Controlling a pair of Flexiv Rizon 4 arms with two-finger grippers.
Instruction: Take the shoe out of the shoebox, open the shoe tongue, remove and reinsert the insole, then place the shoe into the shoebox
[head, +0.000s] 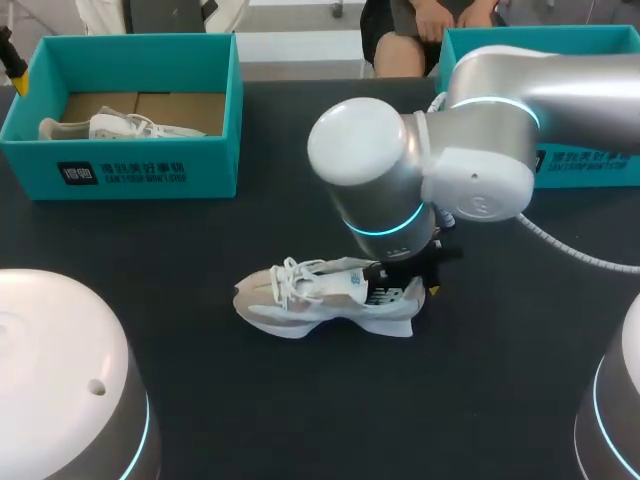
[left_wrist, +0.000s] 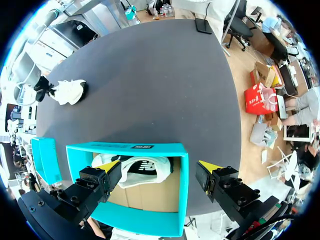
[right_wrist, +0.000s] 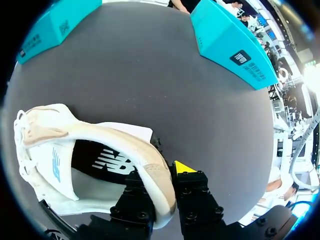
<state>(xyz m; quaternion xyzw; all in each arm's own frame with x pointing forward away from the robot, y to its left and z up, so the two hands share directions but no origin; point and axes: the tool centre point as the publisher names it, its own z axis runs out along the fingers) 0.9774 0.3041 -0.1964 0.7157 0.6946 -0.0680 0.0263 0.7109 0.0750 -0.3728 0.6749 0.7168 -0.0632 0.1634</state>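
Note:
A white and beige shoe (head: 320, 300) stands on its sole on the dark table, toe pointing left. My right gripper (right_wrist: 162, 186) is shut on its heel collar, one finger inside the shoe and one outside. The dark insole (right_wrist: 102, 161) shows inside the opening. In the head view the right arm's wrist is just above the heel, and its gripper (head: 420, 285) is mostly hidden. My left gripper (left_wrist: 160, 172) hangs open above the teal shoebox (left_wrist: 135, 148) at the back left. A second white shoe (left_wrist: 142, 167) lies in that box. One left fingertip (head: 14, 62) shows at the head view's edge.
The left shoebox (head: 130, 165) stands at the table's back left with its shoe (head: 110, 127) against the front wall. Another teal box (head: 590, 160) stands at the back right, behind my right arm. Rounded arm bases (head: 60, 380) fill the front corners.

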